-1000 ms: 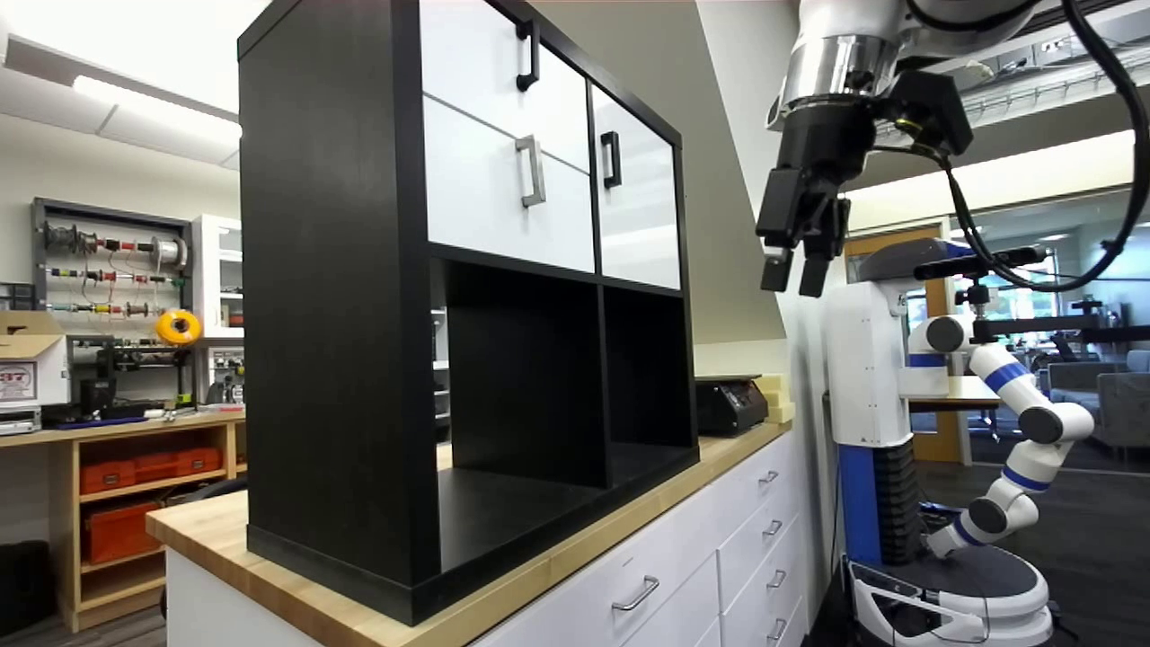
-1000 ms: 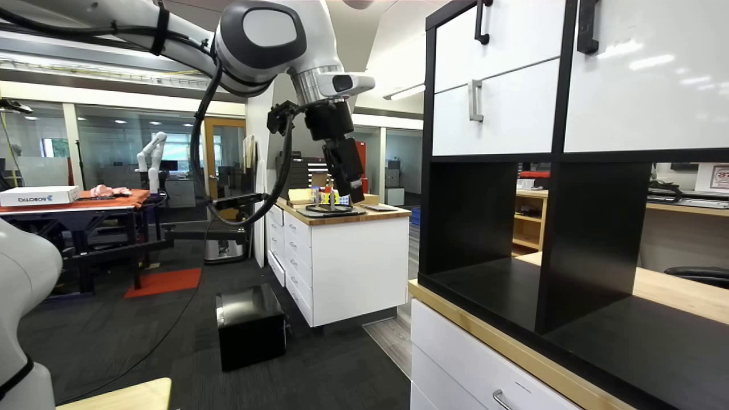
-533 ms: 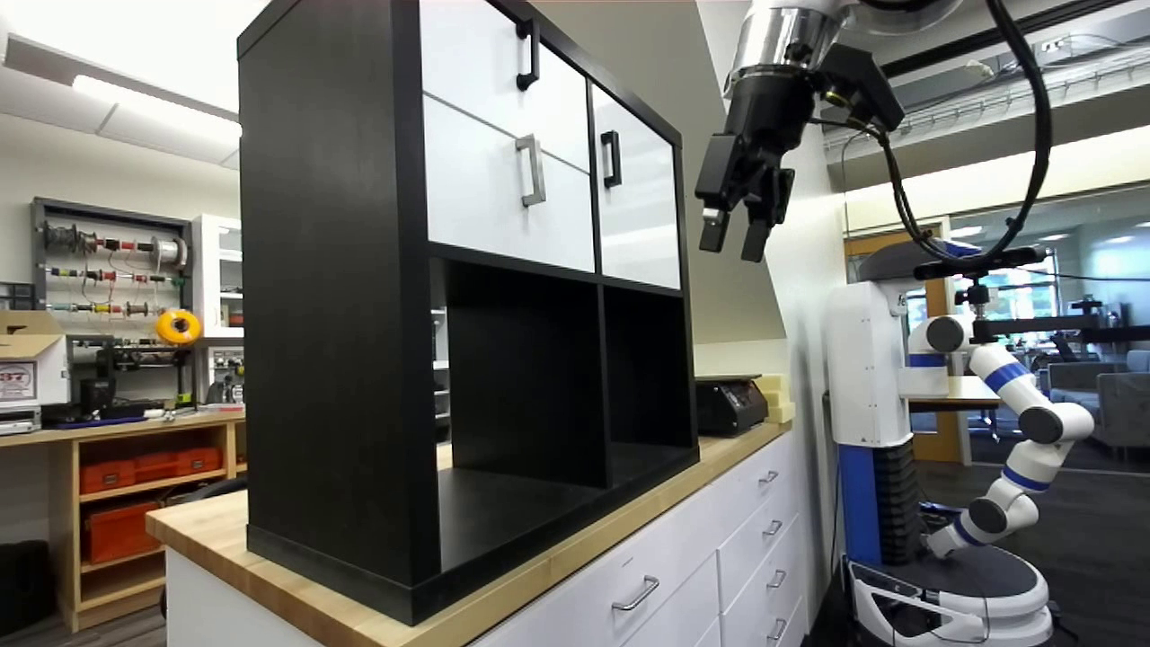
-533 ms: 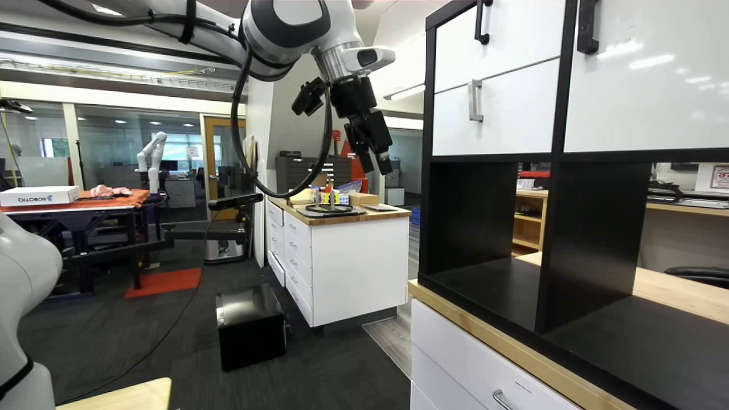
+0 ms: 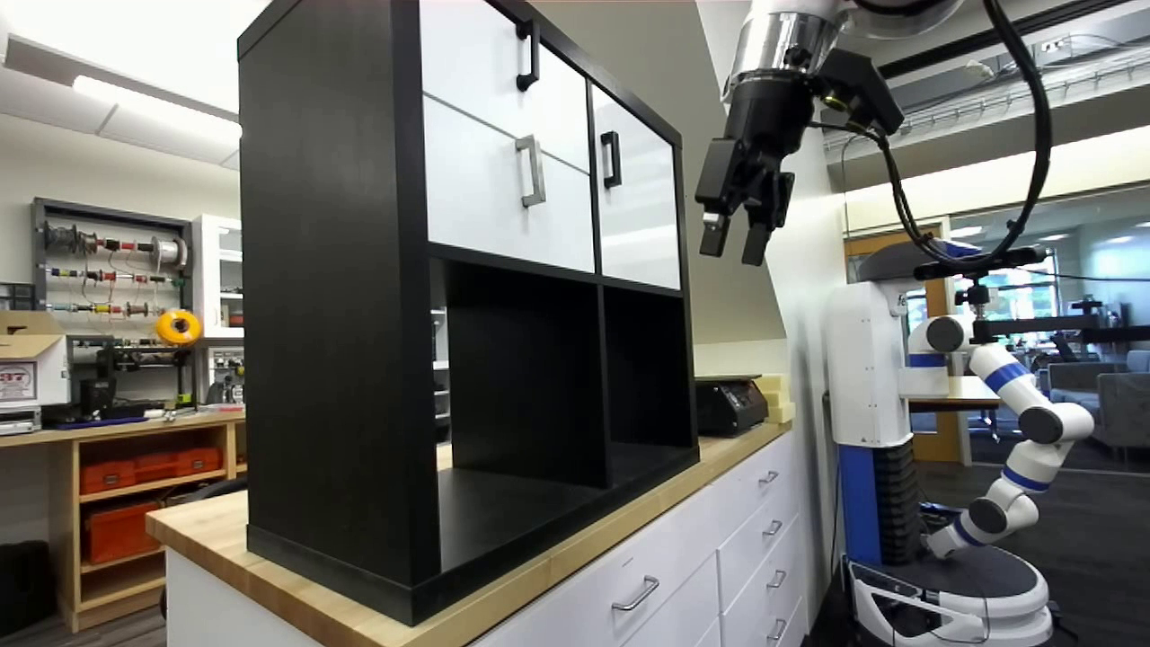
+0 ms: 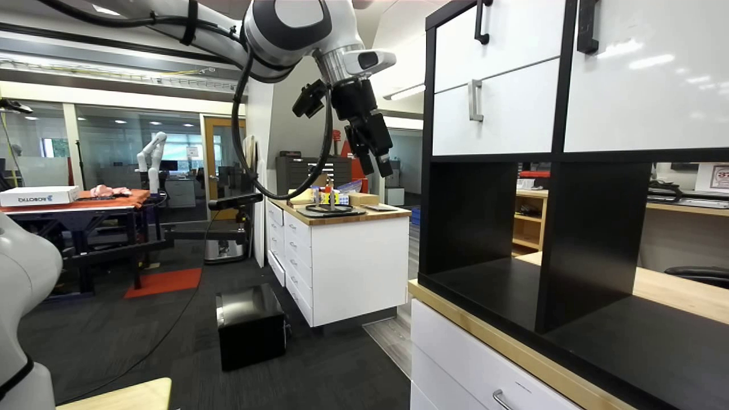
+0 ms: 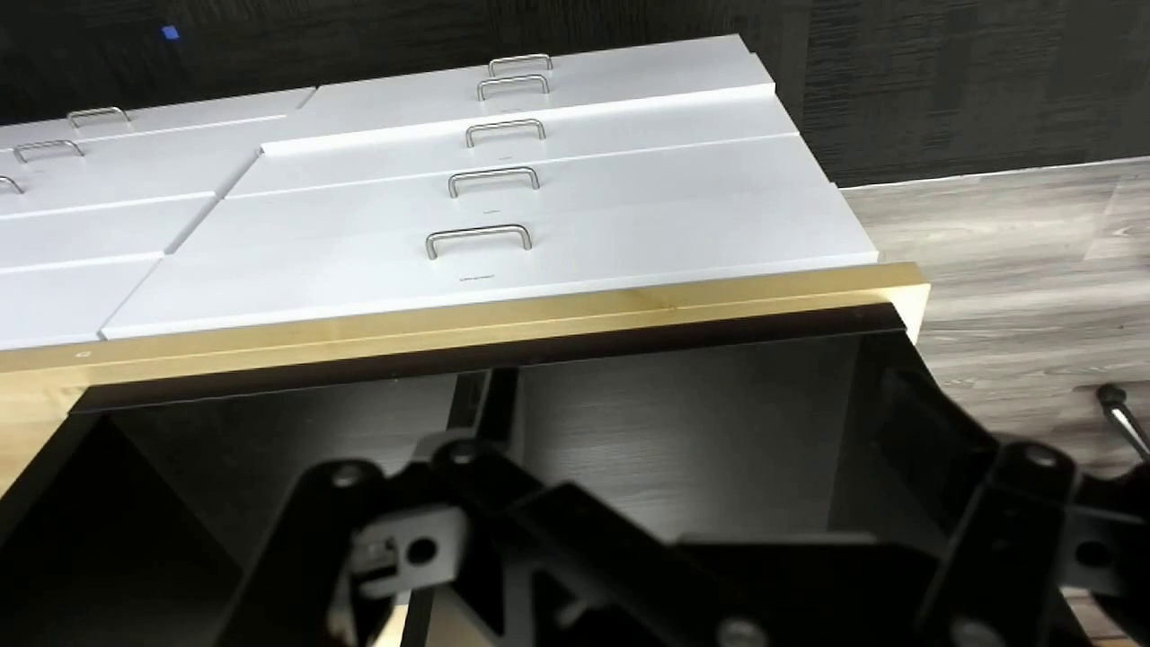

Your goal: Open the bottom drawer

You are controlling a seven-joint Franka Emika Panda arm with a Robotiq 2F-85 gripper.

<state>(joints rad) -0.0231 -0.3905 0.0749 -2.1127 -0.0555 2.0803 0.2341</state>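
The white, silver-handled bottom drawer [image 5: 494,198] seems flush; end effector [image 5: 735,247] spread apart.

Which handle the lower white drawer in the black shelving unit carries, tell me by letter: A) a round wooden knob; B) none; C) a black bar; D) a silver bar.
D: in both exterior views the lower white drawer carries a silver bar handle, while the white front above has a black bar handle.
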